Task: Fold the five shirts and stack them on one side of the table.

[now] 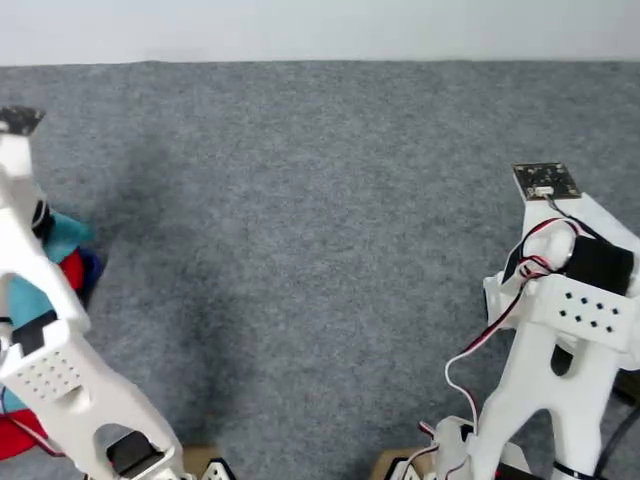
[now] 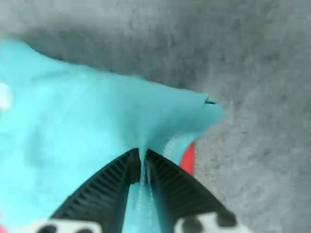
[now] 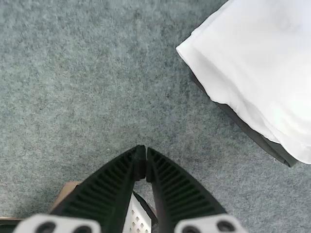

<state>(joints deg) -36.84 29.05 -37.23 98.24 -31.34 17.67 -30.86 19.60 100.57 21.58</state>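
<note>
A turquoise shirt [image 2: 97,126] lies on a pile at the table's left edge, over a red shirt [image 2: 188,159] whose edge peeks out beneath it. My left gripper [image 2: 142,160] is shut on a pinched fold of the turquoise shirt. From above, the turquoise shirt [image 1: 62,235] and red shirt [image 1: 72,268] show behind the left arm [image 1: 50,350], with a dark blue bit [image 1: 92,262] beside them. My right gripper [image 3: 145,162] is shut and holds nothing, low over bare carpet. Close beside it a folded white shirt [image 3: 257,73] rests on a dark grey one [image 3: 252,136].
Grey carpet [image 1: 320,220] covers the table. The right arm [image 1: 560,330] stands at the front right with red and white wires. Tan blocks [image 1: 200,458] sit by the arm bases at the front edge.
</note>
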